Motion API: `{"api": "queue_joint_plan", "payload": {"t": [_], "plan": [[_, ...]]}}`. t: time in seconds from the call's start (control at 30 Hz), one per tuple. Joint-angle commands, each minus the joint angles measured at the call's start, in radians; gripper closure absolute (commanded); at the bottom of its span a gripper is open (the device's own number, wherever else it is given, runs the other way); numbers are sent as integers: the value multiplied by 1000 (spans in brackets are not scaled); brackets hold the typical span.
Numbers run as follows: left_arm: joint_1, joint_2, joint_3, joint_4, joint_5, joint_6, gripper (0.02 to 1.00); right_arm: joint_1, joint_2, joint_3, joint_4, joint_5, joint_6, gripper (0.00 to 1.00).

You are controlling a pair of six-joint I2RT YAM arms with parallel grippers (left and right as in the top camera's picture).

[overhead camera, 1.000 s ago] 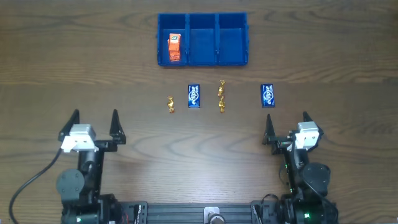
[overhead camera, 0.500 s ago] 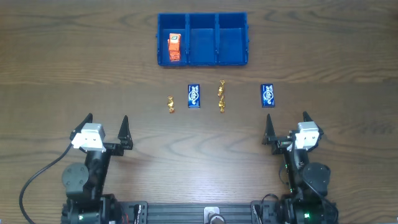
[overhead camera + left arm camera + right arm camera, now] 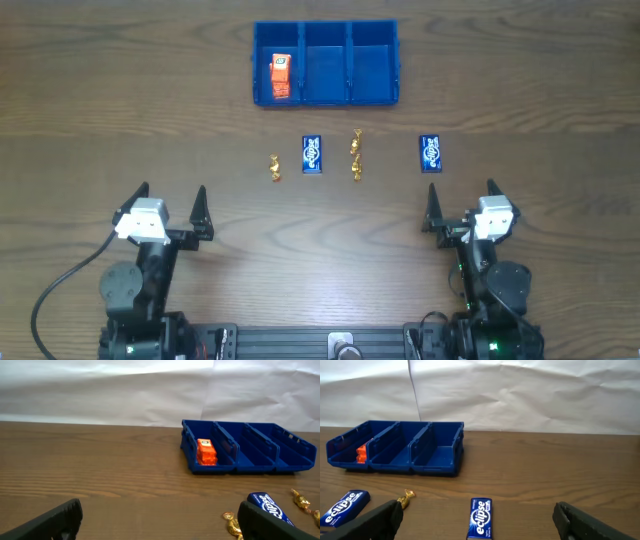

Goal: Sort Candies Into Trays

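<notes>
A blue three-compartment tray (image 3: 326, 92) stands at the far middle of the table, with an orange candy (image 3: 281, 72) in its left compartment. Nearer to me lie two blue gum packs (image 3: 312, 154) (image 3: 431, 153) and three gold-wrapped candies (image 3: 276, 166) (image 3: 356, 140) (image 3: 357, 169). My left gripper (image 3: 172, 190) hangs open near the front left, short of the candies. On the right, my other gripper (image 3: 461, 188) is open too, just short of the right gum pack (image 3: 480, 517). Nothing sits between either pair of fingers. The left wrist view shows the orange candy (image 3: 206, 452) in the tray (image 3: 250, 460).
The wooden table (image 3: 120, 110) is bare to the left of the candies and to the right of the gum packs. A white sheet (image 3: 520, 395) hangs behind the table's far edge. A black cable (image 3: 60, 285) loops beside the left arm's base.
The left gripper shifted a little to the right and back toward its base, then stopped. The right arm and all candies stayed put.
</notes>
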State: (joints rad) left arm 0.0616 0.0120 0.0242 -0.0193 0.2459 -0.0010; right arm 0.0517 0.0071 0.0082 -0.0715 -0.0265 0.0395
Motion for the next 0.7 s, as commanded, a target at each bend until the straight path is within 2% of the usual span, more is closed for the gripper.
{"api": "queue_joint_plan", "payload": {"t": [0.03, 0.43, 0.57, 0.7], "plan": [[-4, -8, -19, -33, 25, -2, 23, 3, -4, 0, -10, 3, -15, 3], [-4, -8, -19, -33, 25, -2, 20, 2, 23, 37, 36, 1, 20, 3], [-4, -8, -19, -33, 25, -2, 20, 2, 247, 231, 2, -2, 14, 3], [-4, -8, -19, -33, 25, -2, 20, 2, 592, 528, -135, -2, 8, 3]]}}
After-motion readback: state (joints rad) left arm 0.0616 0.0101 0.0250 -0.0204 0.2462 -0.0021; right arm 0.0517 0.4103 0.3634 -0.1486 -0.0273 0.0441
